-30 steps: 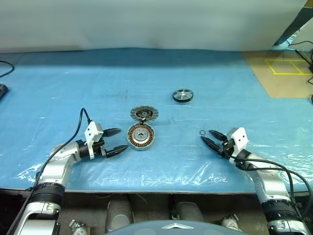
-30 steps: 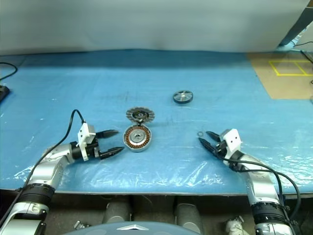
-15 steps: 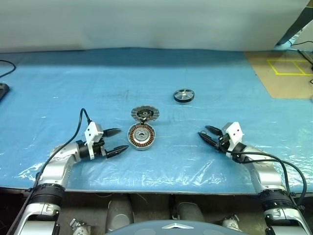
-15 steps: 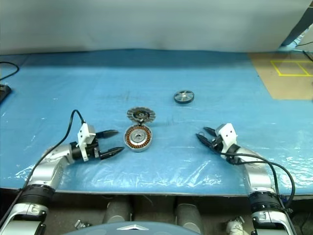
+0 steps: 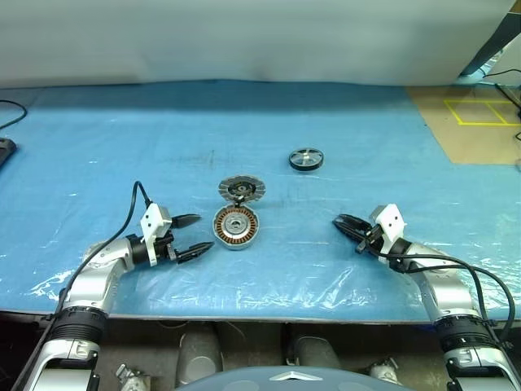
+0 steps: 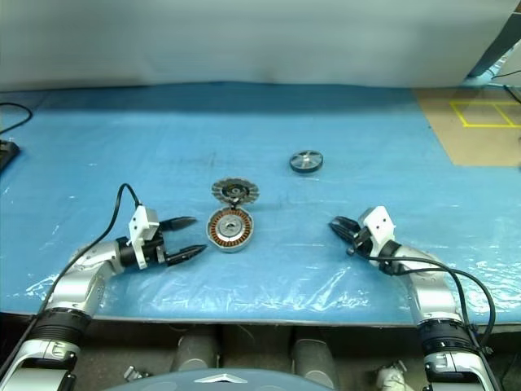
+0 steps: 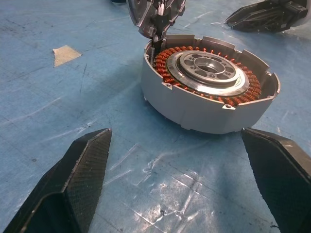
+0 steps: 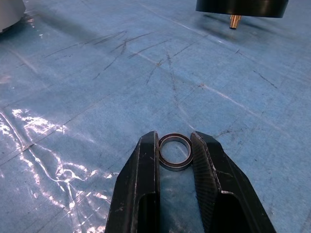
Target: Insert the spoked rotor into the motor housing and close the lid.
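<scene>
While the motor housing (image 5: 234, 226) is seen on the blue sheet (image 5: 244, 138) with its lid (image 5: 240, 190) raised and the spoked rotor (image 5: 305, 159) well apart, the left gripper (image 5: 191, 236) is spread wide beside the housing and a small ring (image 8: 175, 151) is pinched by the right gripper (image 8: 175, 145).

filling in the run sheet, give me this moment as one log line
left claw open beside housing | right claw shut on small ring | rotor on table, not inserted | lid open

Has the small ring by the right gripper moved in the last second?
Cannot tell. The ring now sits between the right gripper fingers, which closed around it; it no longer shows separately in the head views.
</scene>
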`<action>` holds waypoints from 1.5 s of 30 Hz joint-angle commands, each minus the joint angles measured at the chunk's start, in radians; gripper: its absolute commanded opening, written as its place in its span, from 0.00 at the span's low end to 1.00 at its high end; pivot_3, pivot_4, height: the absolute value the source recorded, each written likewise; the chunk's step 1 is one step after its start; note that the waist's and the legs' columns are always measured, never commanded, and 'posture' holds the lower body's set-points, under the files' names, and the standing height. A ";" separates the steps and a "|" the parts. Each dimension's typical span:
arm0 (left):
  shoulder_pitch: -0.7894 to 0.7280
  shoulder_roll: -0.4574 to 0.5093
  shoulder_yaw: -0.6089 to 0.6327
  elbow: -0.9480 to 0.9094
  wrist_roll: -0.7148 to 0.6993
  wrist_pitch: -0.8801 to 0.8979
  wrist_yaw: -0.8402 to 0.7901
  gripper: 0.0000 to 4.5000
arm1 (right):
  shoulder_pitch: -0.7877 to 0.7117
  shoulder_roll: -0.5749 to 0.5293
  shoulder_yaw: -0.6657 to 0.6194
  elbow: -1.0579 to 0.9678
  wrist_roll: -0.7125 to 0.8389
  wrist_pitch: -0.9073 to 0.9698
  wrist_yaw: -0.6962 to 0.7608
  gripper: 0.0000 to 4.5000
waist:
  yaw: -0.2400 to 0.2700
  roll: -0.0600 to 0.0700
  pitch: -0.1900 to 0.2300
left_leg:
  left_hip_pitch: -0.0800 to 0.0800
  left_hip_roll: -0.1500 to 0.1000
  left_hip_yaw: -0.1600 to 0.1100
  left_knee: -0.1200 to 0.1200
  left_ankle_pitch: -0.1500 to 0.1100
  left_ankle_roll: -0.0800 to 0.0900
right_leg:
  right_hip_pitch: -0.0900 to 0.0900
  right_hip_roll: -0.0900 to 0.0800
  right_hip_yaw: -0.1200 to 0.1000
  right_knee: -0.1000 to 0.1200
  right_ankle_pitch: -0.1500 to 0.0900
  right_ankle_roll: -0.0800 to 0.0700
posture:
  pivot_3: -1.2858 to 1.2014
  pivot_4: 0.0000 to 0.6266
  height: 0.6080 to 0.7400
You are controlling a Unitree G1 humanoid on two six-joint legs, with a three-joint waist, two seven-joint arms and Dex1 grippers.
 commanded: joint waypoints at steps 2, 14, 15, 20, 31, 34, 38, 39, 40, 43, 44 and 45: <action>-0.005 0.003 0.004 -0.025 -0.008 -0.004 -0.005 1.00 | 0.013 -0.030 0.027 -0.064 -0.015 0.044 0.033 0.13 | 0.000 0.000 0.000 | 0.000 0.000 0.000 0.000 0.000 0.000 | 0.000 0.000 0.000 0.000 0.000 0.000 | 0.52 0.24 1.00; -0.012 0.000 -0.004 -0.034 -0.008 0.003 -0.013 1.00 | -0.167 -0.101 0.170 -0.191 -0.039 0.070 0.243 0.13 | -0.001 0.003 0.002 | -0.003 0.000 0.000 0.000 0.000 0.000 | -0.004 0.000 0.000 0.001 0.000 0.000 | 0.52 0.24 1.00; -0.010 0.000 -0.004 -0.037 -0.008 0.003 -0.012 1.00 | -0.185 -0.095 0.185 -0.194 -0.035 0.080 0.260 0.13 | -0.001 0.003 0.002 | -0.003 0.000 0.000 0.000 0.000 0.000 | -0.004 0.000 0.000 0.001 0.000 0.000 | 0.52 0.24 1.00; 0.003 0.002 -0.005 -0.053 -0.009 0.007 -0.012 1.00 | -0.271 -0.061 0.249 -0.147 -0.044 0.089 0.324 0.13 | 0.000 0.003 0.002 | -0.004 0.000 0.000 0.000 0.001 -0.001 | -0.004 0.000 -0.001 0.002 0.000 0.000 | 0.52 0.24 1.00; 0.012 0.007 -0.008 -0.061 -0.009 0.019 -0.016 1.00 | -0.461 0.097 0.365 -0.032 -0.092 0.076 0.373 0.13 | -0.001 0.004 0.002 | -0.006 0.001 0.000 0.002 0.002 -0.002 | -0.005 0.000 -0.001 0.004 0.000 0.000 | 0.52 0.24 1.00; 0.011 0.005 -0.010 -0.062 -0.009 0.021 -0.015 1.00 | -0.487 0.135 0.385 0.005 -0.103 0.069 0.378 0.13 | -0.001 0.004 0.002 | -0.006 0.001 0.000 0.003 0.002 -0.003 | -0.005 0.000 -0.002 0.004 0.000 0.000 | 0.52 0.24 1.00; 0.012 0.003 -0.012 -0.061 -0.008 0.018 -0.012 1.00 | -0.511 0.179 0.399 0.035 -0.109 0.064 0.380 0.13 | -0.002 0.004 0.002 | -0.006 0.001 0.000 0.003 0.002 -0.003 | -0.005 0.001 -0.002 0.004 0.000 0.000 | 0.52 0.24 1.00; 0.012 0.003 -0.013 -0.060 -0.007 0.017 -0.011 1.00 | -0.517 0.189 0.400 0.042 -0.110 0.065 0.379 0.13 | -0.002 0.004 0.002 | -0.006 0.001 0.000 0.003 0.002 -0.003 | -0.006 0.001 -0.002 0.004 0.000 0.000 | 0.52 0.24 1.00; 0.012 0.003 -0.013 -0.060 -0.007 0.016 -0.011 1.00 | -0.522 0.197 0.401 0.047 -0.111 0.065 0.378 0.13 | -0.003 0.004 0.002 | -0.006 0.001 0.000 0.003 0.002 -0.003 | -0.006 0.001 -0.002 0.004 0.000 0.000 | 0.52 0.24 1.00; 0.015 0.003 -0.013 -0.055 -0.007 0.011 -0.010 1.00 | -0.538 0.221 0.402 0.066 -0.116 0.062 0.373 0.13 | -0.003 0.004 0.002 | -0.006 0.001 0.000 0.003 0.002 -0.003 | -0.006 0.001 -0.002 0.005 0.000 0.000 | 0.52 0.24 1.00; 0.015 0.002 -0.014 -0.053 -0.006 0.010 -0.009 1.00 | -0.542 0.227 0.402 0.070 -0.117 0.060 0.373 0.13 | -0.003 0.004 0.002 | -0.006 0.001 0.000 0.003 0.002 -0.003 | -0.006 0.001 -0.002 0.005 0.000 0.000 | 0.52 0.24 1.00; 0.014 0.002 -0.013 -0.051 -0.006 0.010 -0.009 1.00 | -0.546 0.232 0.401 0.072 -0.117 0.060 0.374 0.13 | -0.003 0.004 0.002 | -0.006 0.001 0.000 0.003 0.002 -0.003 | -0.006 0.001 -0.002 0.005 0.000 0.000 | 0.52 0.24 1.00</action>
